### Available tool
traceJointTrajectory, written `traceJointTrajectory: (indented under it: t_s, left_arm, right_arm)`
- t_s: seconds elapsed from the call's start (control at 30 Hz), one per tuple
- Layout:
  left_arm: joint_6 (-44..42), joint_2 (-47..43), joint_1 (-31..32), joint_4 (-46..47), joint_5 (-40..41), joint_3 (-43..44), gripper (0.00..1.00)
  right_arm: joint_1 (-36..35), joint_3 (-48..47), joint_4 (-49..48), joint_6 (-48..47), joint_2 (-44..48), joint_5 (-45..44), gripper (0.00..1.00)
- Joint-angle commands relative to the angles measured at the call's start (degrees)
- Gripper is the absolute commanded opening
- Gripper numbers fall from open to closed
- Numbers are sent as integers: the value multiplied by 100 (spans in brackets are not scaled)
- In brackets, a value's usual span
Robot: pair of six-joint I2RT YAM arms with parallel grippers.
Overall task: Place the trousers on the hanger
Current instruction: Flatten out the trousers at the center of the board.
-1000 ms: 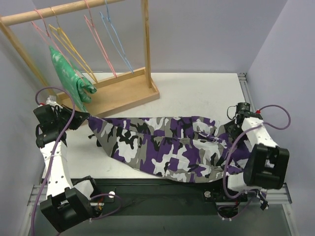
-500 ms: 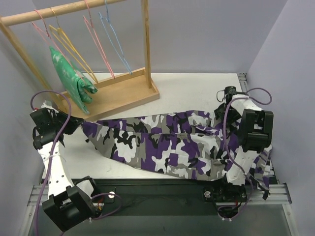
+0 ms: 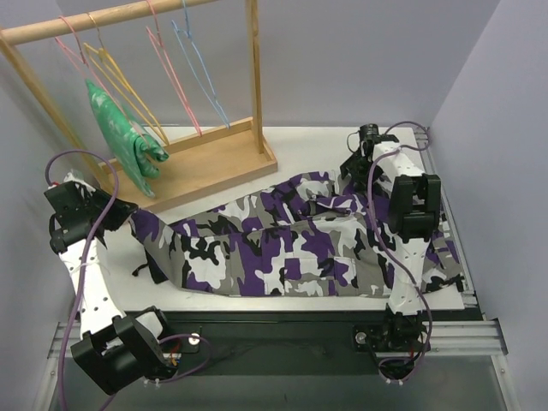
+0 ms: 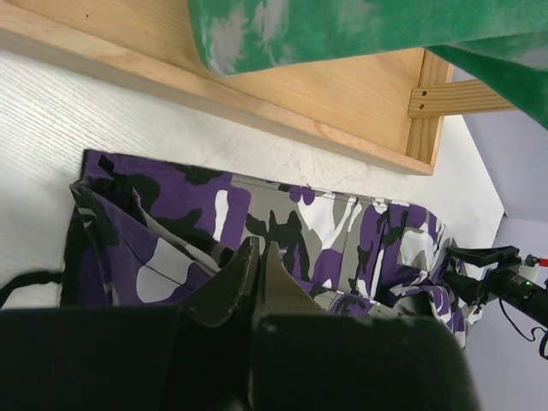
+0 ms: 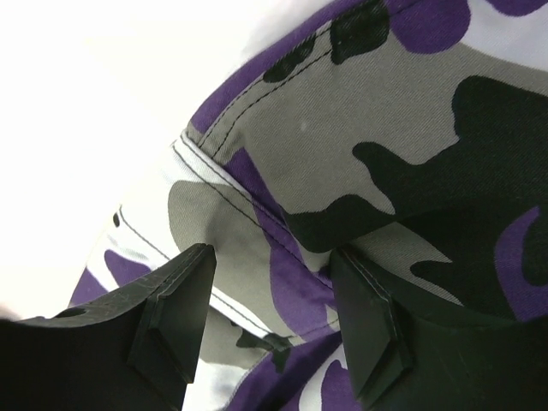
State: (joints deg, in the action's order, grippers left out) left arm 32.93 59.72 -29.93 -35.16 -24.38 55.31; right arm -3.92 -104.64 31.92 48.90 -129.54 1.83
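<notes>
Trousers [image 3: 291, 248] lie sprawled across the white table [image 3: 342, 141] in the overhead view, stretched from the left gripper [image 3: 120, 214] at one end to the far right edge at the other. That spread looks deliberate: a flat, open garment is easier to fold over a wire. The right gripper [image 3: 355, 163] sits at the cloth's back edge, well apart from its partner. Up on the wooden rail [image 3: 111, 19] hangs the yellow hanger [image 3: 120, 80], bare, between pink hangers [image 3: 171, 73] and beside the green garment [image 3: 120, 128]. So nothing is threaded yet, and I'd say we're early, in the straightening stage.

Over to the left wrist. The left gripper [image 4: 259, 257] has its jaws pressed tight together, and the camouflage hem bunches right up to them; it appears to pinch a thin edge of the trousers [image 4: 342, 231], anchoring that end. Just beyond lies the rack's wooden base [image 4: 300, 94], with green cloth [image 4: 342, 26] draped above.

Now the right wrist. The right gripper [image 5: 270, 312] has its jaws apart, straddling a stitched seam of the trousers [image 5: 385, 128] without clamping it. That is a sensible spot, since seams give a firm hold. The bright table is at upper left. Next, I'd expect it to close there, though a loose fold could slip out.
</notes>
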Motion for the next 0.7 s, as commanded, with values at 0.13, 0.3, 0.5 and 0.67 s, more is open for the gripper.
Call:
traceJointTrajectory:
  t_s: [0.13, 0.3, 0.5, 0.67]
  left_arm:
    - [-42, -40, -65, 70, -31, 270, 0]
    - [196, -145, -74, 281, -172, -19, 0]
    - [-101, -198, 74, 124, 107, -3, 0]
    - [-375, -189, 382, -26, 408, 94, 0]
  right_arm:
    - [58, -391, 367, -548, 734, 871, 59]
    - [375, 504, 359, -619, 2018, 881, 61]
    - [1287, 2771, 394, -707, 4151, 880, 60]
    - [2156, 4895, 675, -1032, 5525, 987, 60]
